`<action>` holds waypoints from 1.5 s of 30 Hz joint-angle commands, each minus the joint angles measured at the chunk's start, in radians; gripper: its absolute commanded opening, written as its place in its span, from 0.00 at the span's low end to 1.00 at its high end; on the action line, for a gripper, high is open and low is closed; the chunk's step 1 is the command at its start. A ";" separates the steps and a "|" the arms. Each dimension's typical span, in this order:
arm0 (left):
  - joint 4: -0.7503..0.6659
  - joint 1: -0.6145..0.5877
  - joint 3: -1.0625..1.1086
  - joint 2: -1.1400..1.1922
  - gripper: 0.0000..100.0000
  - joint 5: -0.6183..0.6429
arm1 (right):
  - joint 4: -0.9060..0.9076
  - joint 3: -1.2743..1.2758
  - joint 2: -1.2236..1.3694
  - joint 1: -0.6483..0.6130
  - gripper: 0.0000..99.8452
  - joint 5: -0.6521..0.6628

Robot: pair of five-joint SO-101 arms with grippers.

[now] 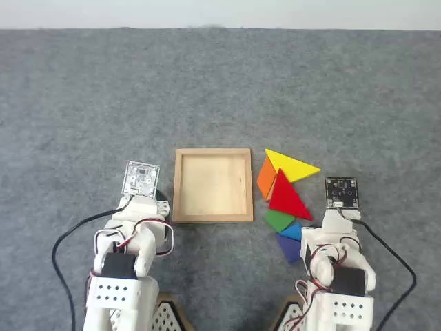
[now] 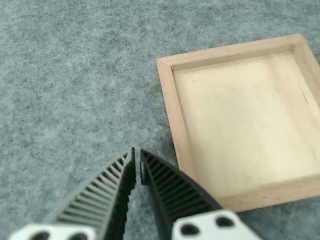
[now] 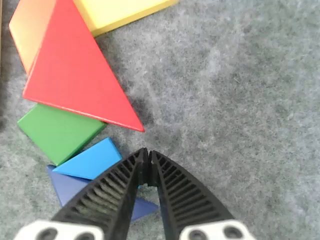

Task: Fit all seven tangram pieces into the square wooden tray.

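Observation:
The square wooden tray [image 1: 178, 185] lies empty in the middle of the table, its bare floor [image 2: 240, 115] showing in the left wrist view. Just right of it several tangram pieces cluster: yellow triangle [image 1: 293, 165], orange piece [image 1: 265, 178], red triangle [image 1: 286, 196], green piece [image 1: 278, 220], light blue triangle [image 1: 294, 230] and dark blue piece [image 1: 289, 248]. My left gripper [image 2: 136, 152] is shut with nothing in it, over the carpet by the tray's rim [image 2: 167, 90]. My right gripper [image 3: 147, 152] is shut and empty, beside the light blue triangle [image 3: 90, 160] and near the red triangle's [image 3: 75, 85] corner.
Grey carpet [image 1: 220, 89] covers the whole table, with open room behind the tray and on both outer sides. Both arm bases stand at the near edge, with cables trailing left [image 1: 65, 241] and right [image 1: 393, 255].

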 commanded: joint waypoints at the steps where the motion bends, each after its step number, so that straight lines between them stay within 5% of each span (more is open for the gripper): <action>1: 0.002 -0.003 -0.008 -0.012 0.02 0.009 | 0.004 0.014 -0.015 0.005 0.01 0.012; 17: 0.002 -0.003 -0.008 -0.012 0.02 0.009 | -0.061 0.014 -0.019 0.012 0.01 0.032; 23: 0.002 -0.003 -0.008 -0.012 0.02 0.009 | -0.232 -0.005 -0.019 0.117 0.01 0.531; 25: 0.002 -0.003 -0.008 -0.012 0.02 0.009 | -0.252 -0.032 -0.019 0.170 0.01 0.585; 29: 0.002 -0.003 -0.008 -0.012 0.02 0.009 | -0.225 -0.150 -0.007 0.183 0.01 0.480; 35: 0.002 -0.003 -0.008 -0.012 0.02 0.009 | -0.099 -0.370 0.061 0.012 0.01 0.456; 45: 0.002 -0.003 -0.008 -0.012 0.02 0.009 | -0.113 -0.839 0.878 -0.248 0.01 0.322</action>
